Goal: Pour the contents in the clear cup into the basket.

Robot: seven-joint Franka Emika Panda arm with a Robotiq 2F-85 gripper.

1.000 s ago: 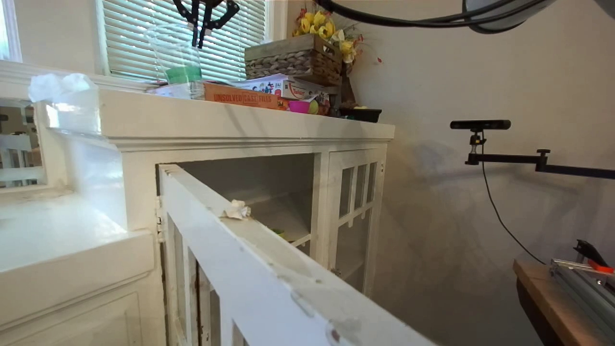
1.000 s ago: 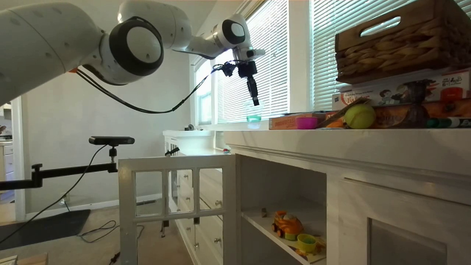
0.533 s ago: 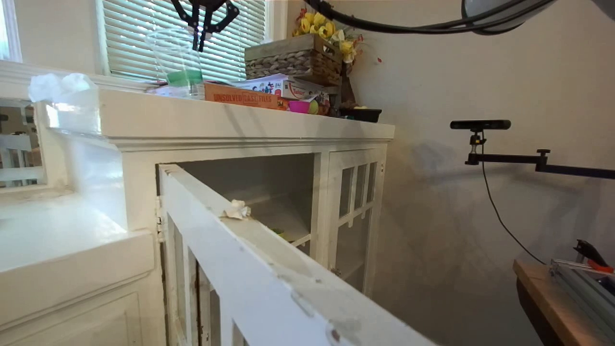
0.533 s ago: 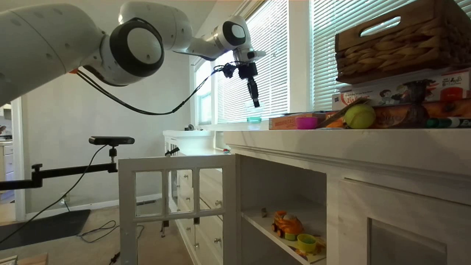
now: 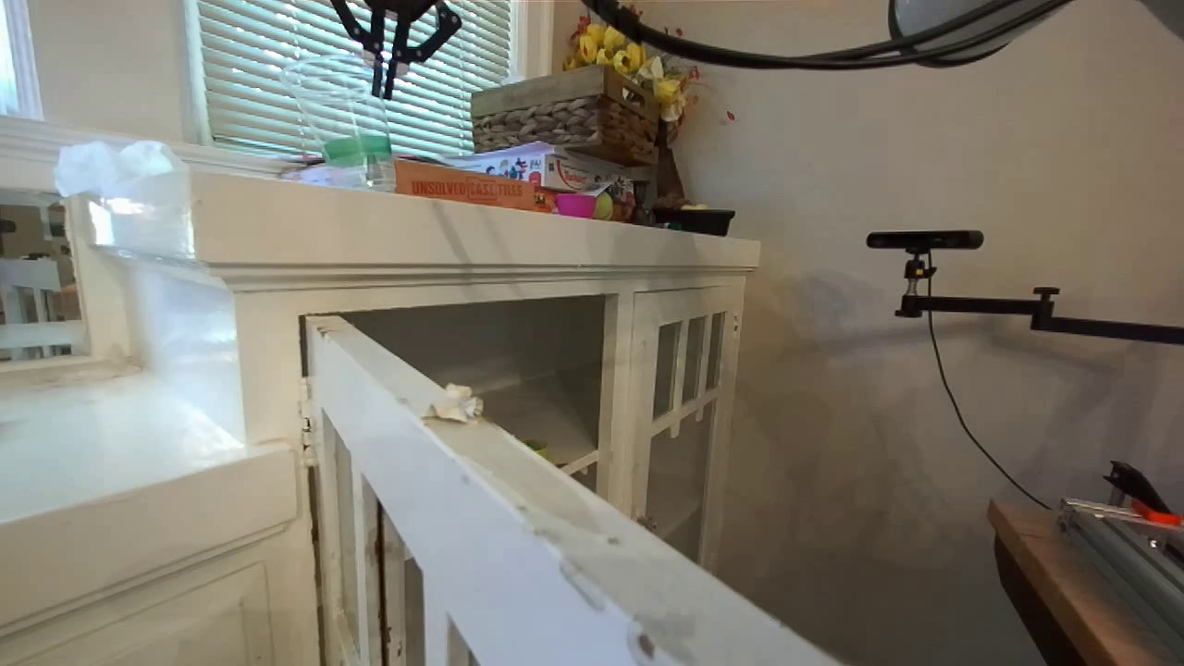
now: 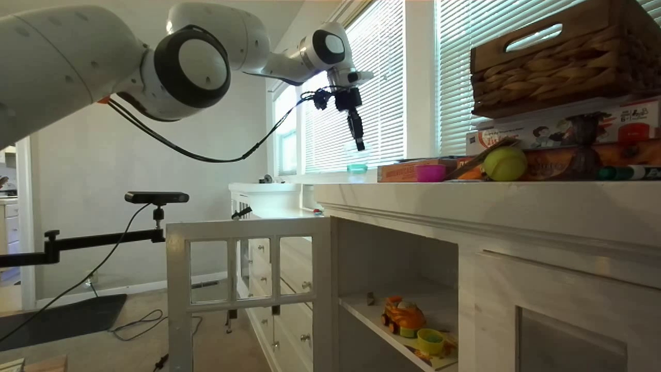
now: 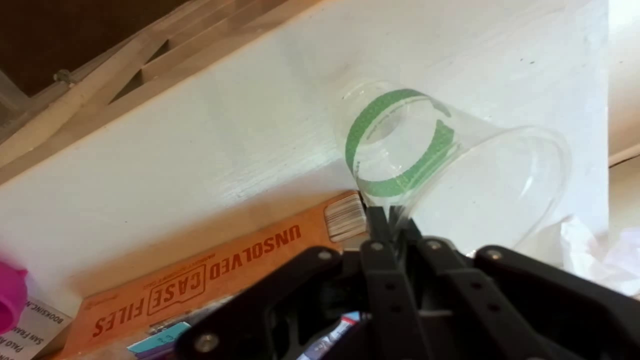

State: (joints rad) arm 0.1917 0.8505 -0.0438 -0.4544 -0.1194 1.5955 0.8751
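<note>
My gripper (image 7: 392, 215) is shut on the side of the clear cup (image 7: 395, 186), its wall and rim running between the fingers in the wrist view. A green band circles the cup near its base. No contents can be made out through the clear walls. In both exterior views the cup (image 5: 359, 148) hangs or stands at the counter's back, below the gripper (image 5: 382, 94); whether its base touches the counter, I cannot tell. The brown woven basket (image 6: 547, 77) rests on a stack of boxes, further along the counter, and its inside is hidden.
An orange case-files box (image 7: 210, 270) lies right beside the cup. A pink cup (image 6: 430, 172) and a tennis ball (image 6: 505, 163) sit at the counter's front. White crumpled tissue (image 7: 590, 255) lies near the counter's end. Below, a cabinet door (image 6: 248, 263) stands swung out.
The gripper and the cup sank slightly together during the first half second. Since then they have hardly moved.
</note>
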